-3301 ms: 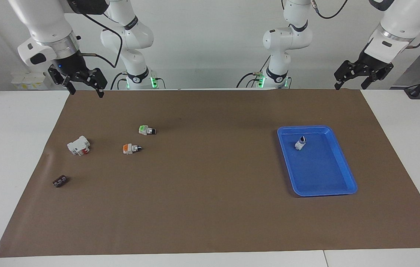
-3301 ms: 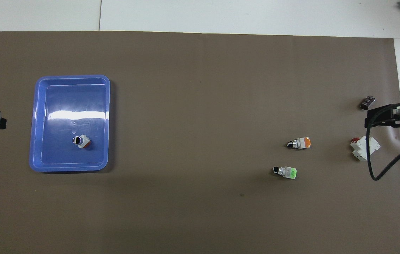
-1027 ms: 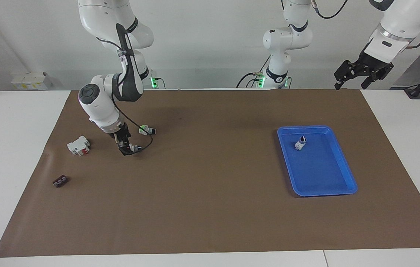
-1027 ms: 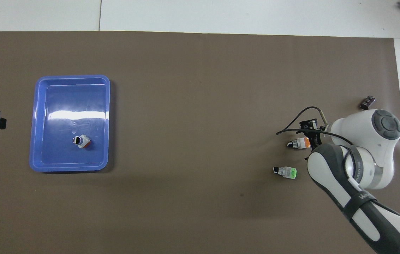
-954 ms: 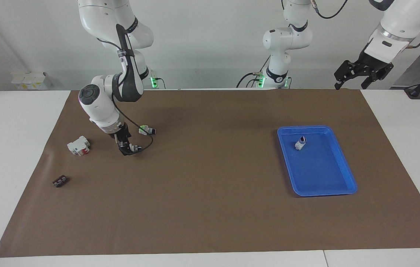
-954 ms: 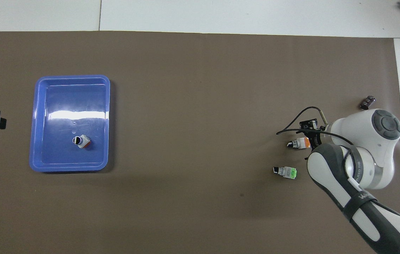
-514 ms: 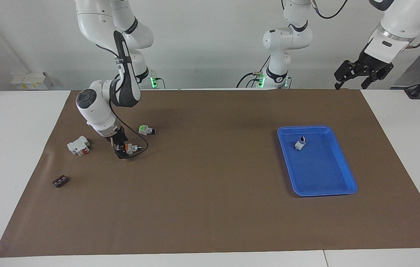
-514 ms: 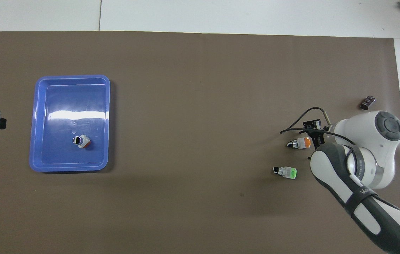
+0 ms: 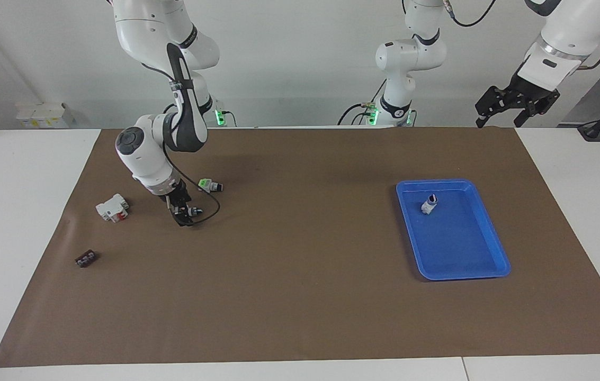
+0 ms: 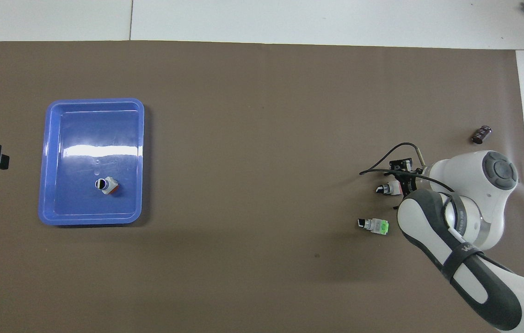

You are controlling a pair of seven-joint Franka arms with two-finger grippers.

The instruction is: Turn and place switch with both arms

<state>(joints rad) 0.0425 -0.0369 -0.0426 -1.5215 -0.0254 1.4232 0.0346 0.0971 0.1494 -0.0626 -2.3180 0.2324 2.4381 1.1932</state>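
We see the right arm (image 9: 143,151) bent low over the mat, shifted slightly since half a second ago, so its right gripper (image 9: 180,210) now covers the orange end of the switch (image 10: 385,188); whether the fingers pinch it we cannot tell. The left gripper (image 9: 511,103) waits raised, fingers spread. No writing is readable.

Blue tray (image 9: 495,248), brown mat (image 9: 300,307), seemingly green-faced switch (image 10: 373,225).

Blue tray (image 9: 493,248) holds 1 small switch (image 9: 429,203); green-faced switch (image 9: 208,184) on mat.
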